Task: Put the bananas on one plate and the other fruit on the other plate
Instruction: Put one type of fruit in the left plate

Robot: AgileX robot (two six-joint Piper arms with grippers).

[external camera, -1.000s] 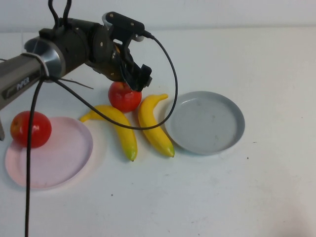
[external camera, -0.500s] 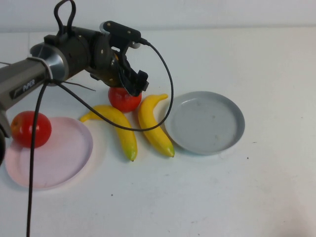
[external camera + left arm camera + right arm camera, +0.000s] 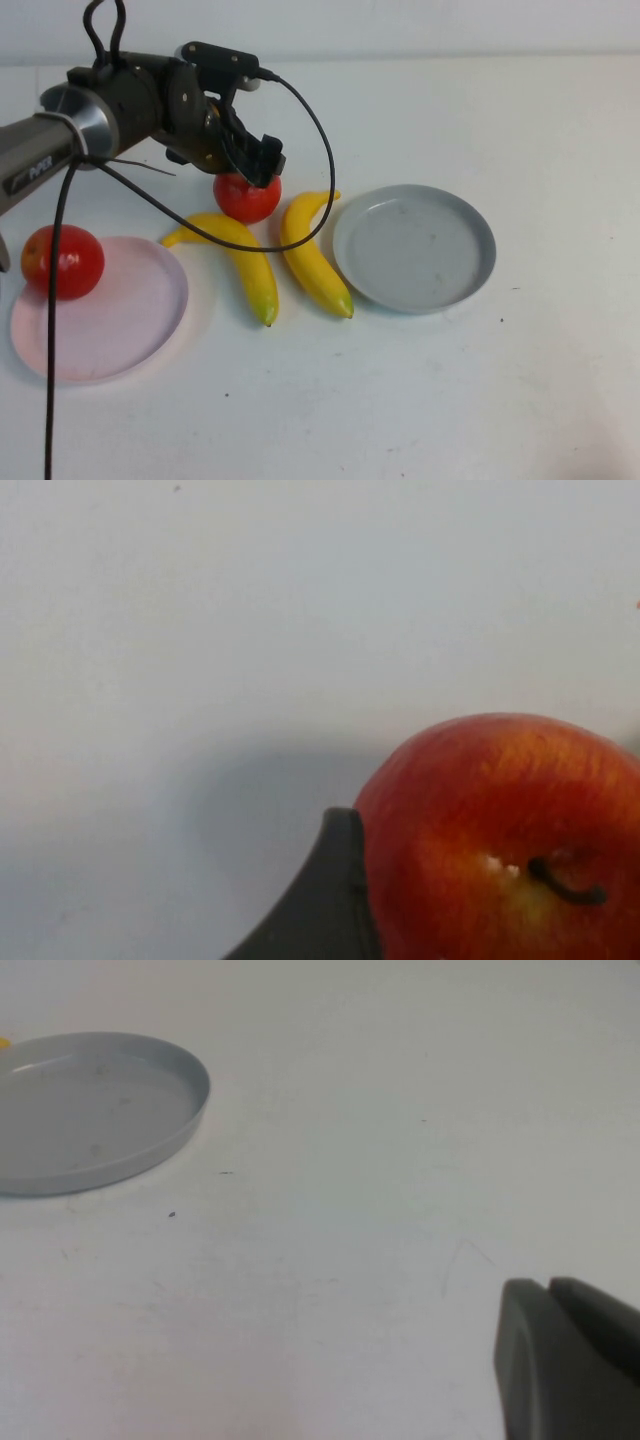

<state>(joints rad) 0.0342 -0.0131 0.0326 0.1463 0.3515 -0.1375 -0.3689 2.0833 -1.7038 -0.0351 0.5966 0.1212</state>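
My left gripper [image 3: 256, 168] reaches down over a red apple [image 3: 245, 198] that rests on the table behind the two bananas. Its fingers are wide open over the apple; one dark finger [image 3: 325, 905] touches the apple [image 3: 500, 820] in the left wrist view. A second red apple [image 3: 62, 262] sits on the far left edge of the pale pink plate [image 3: 115, 320]. Two yellow bananas [image 3: 245, 262] [image 3: 312, 258] lie side by side between the plates. The grey-blue plate [image 3: 415, 248] is empty and also shows in the right wrist view [image 3: 90, 1110]. My right gripper [image 3: 550, 1305] is shut and empty over bare table to the right of that plate.
The left arm's black cable [image 3: 320, 170] hangs in a loop over the bananas. The table [image 3: 450, 400] is plain white, with open surface in front and on the right.
The left gripper has lowered onto the apple behind the bananas and shifted left. The apple has moved slightly left with it.
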